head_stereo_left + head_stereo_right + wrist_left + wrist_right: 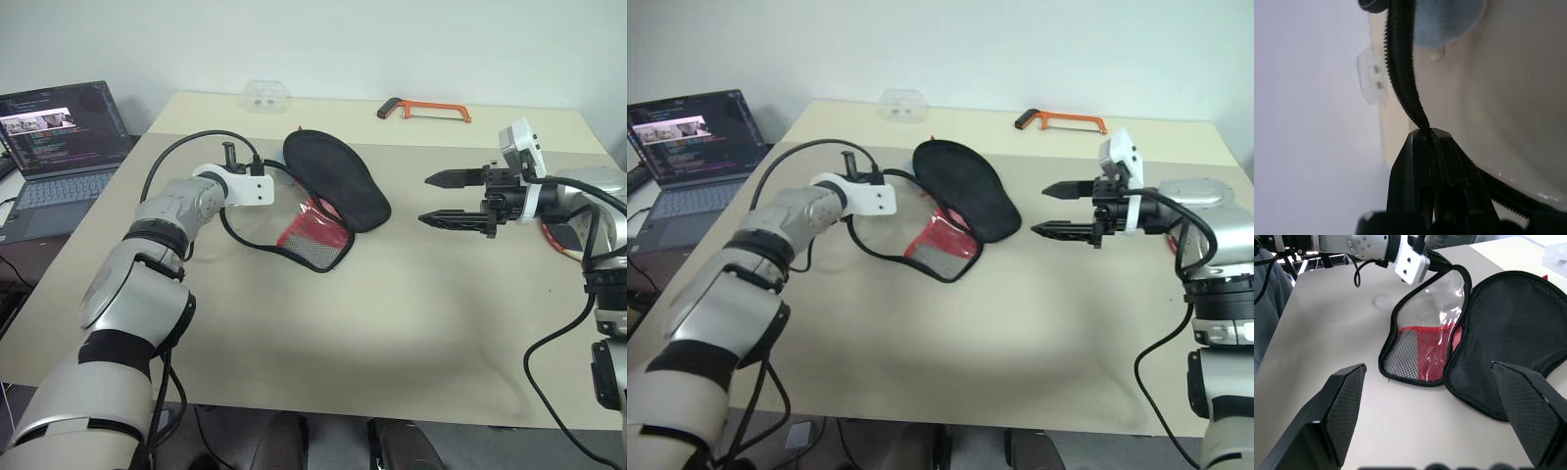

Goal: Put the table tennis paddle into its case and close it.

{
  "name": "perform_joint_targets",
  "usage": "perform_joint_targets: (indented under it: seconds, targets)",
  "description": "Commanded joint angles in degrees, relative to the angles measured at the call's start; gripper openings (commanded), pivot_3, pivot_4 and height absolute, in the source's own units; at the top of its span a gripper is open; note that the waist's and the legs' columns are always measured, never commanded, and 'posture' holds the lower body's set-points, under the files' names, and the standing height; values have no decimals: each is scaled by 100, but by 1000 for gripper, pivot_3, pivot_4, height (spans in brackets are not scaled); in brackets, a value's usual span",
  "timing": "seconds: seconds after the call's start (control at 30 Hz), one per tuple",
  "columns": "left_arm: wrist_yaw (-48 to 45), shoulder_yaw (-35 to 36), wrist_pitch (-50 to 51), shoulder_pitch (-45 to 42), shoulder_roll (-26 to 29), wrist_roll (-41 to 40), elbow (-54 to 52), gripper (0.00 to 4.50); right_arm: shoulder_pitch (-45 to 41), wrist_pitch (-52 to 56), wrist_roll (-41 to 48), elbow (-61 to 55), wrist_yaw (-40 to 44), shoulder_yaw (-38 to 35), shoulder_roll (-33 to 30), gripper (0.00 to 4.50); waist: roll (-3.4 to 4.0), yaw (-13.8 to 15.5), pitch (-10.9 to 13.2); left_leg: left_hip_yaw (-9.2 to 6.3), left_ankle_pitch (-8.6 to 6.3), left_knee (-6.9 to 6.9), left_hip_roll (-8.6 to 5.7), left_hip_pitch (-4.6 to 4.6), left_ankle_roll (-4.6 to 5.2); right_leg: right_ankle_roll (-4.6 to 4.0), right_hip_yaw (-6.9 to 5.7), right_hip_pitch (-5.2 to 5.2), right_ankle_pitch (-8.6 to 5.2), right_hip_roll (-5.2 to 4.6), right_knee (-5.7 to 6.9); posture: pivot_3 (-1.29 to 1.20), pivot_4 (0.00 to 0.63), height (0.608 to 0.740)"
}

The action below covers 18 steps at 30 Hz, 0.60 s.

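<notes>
The case point(338, 186) lies opened out on the table, its black half spread flat. Its other half, with a clear window and red mesh pocket point(312, 233), is lifted at the zip edge. My left gripper point(1431, 138) is shut on that black zip edge point(1400, 73). My right gripper point(431, 200) hovers to the right of the case, open and pointing at it with nothing between its fingers. A red rounded thing point(560, 235) shows behind my right forearm. I cannot tell whether it is the paddle.
An orange hacksaw point(426, 110) and a small clear plastic box point(265, 95) lie at the table's far edge. An open laptop point(59, 147) stands on a lower surface to the left. The beige tabletop point(392, 323) in front of the case is bare.
</notes>
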Motion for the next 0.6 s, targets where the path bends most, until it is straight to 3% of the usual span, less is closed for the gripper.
perform_joint_targets:
  seconds: [0.03, 0.2, 0.5, 0.53, 0.6]
  targets:
    - [-568, 575, -71, 3, 150, -611, -338, 47, -137, -83, 68, -16, -7, -89, 34, 4500, 0, 0, 0, 0, 0, 0, 0, 0, 0, 0, 0, 0, 0, 0, 0, 0, 150, 740]
    - [-1621, 1317, 114, 154, 144, -1469, -866, 47, -206, -169, 19, 142, 29, -70, 68, 4500, 0, -1, 0, -1, 1, 2, 0, 0, -2, 0, -3, 0, 0, -1, 1, 0, 150, 740]
    - [-1870, 1498, 561, 575, 321, -1482, -1540, 3124, -329, -293, -43, 352, 92, 2, 141, 4500, 0, -14, 0, -2, 1, 6, 2, 2, 0, 0, -3, 0, 0, 0, 7, 0, 150, 740]
    - [-1965, 1585, 681, 647, 314, -1592, -1667, 3390, -336, -298, -46, 362, 97, 6, 143, 4500, 0, -14, 0, -2, 0, 6, 2, 2, 0, 0, -3, 0, 0, 0, 7, 0, 150, 740]
    - [-2324, 1904, 1170, 908, 260, -2033, -2191, 3390, -338, -299, -47, 364, 103, 12, 140, 4500, 1, -11, 0, -3, 0, 6, 2, 2, 0, 0, -3, 0, 0, -1, 9, 0, 150, 740]
